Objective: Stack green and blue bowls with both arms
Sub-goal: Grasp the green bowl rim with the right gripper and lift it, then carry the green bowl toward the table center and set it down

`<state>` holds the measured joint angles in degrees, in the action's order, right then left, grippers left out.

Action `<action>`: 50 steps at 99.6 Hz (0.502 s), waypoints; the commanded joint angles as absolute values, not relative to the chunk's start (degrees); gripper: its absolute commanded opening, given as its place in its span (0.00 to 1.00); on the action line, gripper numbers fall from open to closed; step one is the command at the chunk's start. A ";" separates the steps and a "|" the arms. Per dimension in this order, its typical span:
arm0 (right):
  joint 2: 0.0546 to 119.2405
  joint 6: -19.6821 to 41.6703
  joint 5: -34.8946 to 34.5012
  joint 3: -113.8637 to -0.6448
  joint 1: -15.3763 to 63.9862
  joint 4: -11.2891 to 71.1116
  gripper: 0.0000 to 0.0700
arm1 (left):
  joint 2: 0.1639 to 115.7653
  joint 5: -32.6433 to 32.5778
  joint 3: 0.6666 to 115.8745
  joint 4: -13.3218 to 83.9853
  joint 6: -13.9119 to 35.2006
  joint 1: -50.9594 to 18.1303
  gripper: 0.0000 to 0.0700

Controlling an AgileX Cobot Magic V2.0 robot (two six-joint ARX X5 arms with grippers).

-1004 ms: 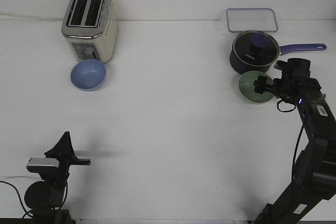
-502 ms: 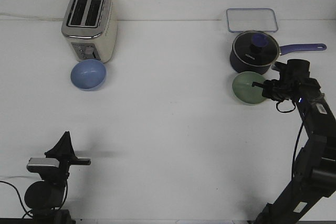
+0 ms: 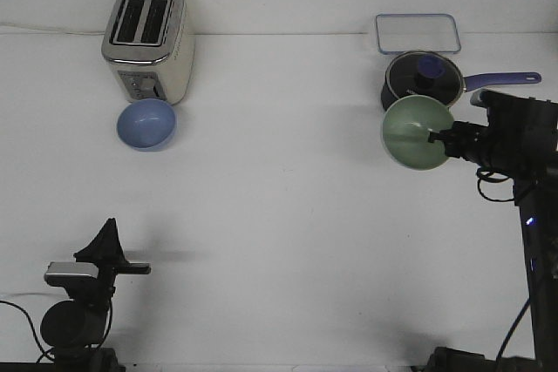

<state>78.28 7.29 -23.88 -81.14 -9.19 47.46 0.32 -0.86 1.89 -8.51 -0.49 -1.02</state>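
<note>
Two small round matte bowls must be stacked. The right gripper [image 3: 438, 138] pinches the pale green bowl's [image 3: 417, 131] rim and holds it up by the dark lidded saucepan [image 3: 421, 81], likely to carry it. The periwinkle blue bowl [image 3: 146, 124] sits touching the toaster [image 3: 148, 41]. The left gripper [image 3: 103, 250] is shut and empty.

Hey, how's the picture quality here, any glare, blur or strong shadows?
Front view: even, soft lighting, no glare on the white table; only faint shadows beside the toaster and left arm; the green bowl and right gripper look slightly soft.
</note>
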 commanded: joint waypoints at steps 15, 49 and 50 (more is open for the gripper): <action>71.18 8.21 -24.23 -74.81 0.93 49.67 0.00 | 0.23 -0.60 0.82 -9.08 -0.19 -1.04 0.02; 69.19 13.93 -23.84 -56.58 18.20 40.62 0.00 | 0.23 -0.60 0.82 -9.06 -0.19 -1.04 0.02; 69.19 14.26 -23.81 -56.01 18.63 40.03 0.00 | 0.23 -0.60 0.82 -9.06 -0.19 -1.04 0.02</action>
